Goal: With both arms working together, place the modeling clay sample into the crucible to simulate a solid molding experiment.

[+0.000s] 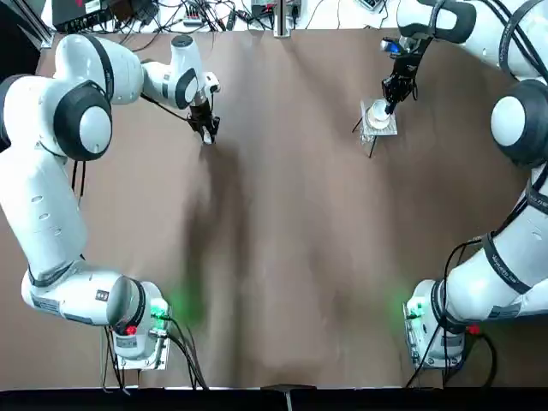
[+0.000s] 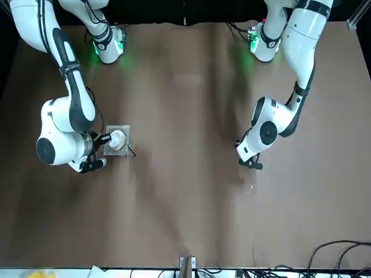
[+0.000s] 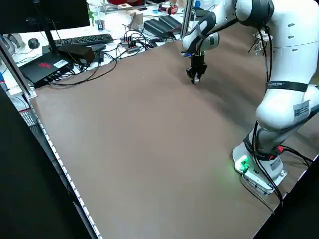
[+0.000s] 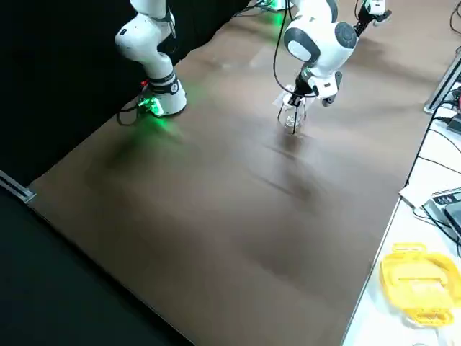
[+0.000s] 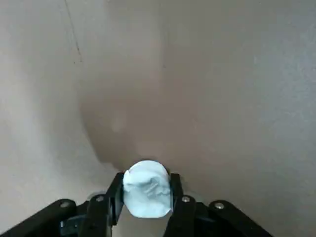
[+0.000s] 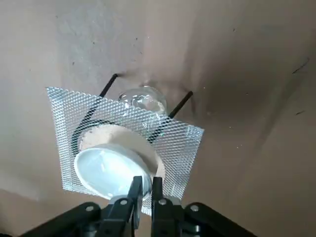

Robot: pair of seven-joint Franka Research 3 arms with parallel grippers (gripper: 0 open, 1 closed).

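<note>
The modeling clay sample (image 5: 146, 188), a white roundish pellet, sits pinched between my left gripper's fingers. That left gripper (image 1: 208, 133) hangs low over the bare table at the far left, well apart from the crucible. The crucible (image 6: 106, 168), a small white round cup, rests on a square grey mesh stand (image 6: 177, 140) at the far right (image 1: 377, 113). My right gripper (image 1: 390, 101) reaches down onto it, and its fingers (image 6: 134, 190) are still part open around the cup's rim.
A clear glass piece (image 6: 143, 98) stands under the mesh between the stand's thin wire legs. Cables and electronics (image 1: 197, 13) line the far table edge. A keyboard (image 3: 82, 40) lies off the table's left side. The arm bases (image 1: 137, 330) sit at the near edge.
</note>
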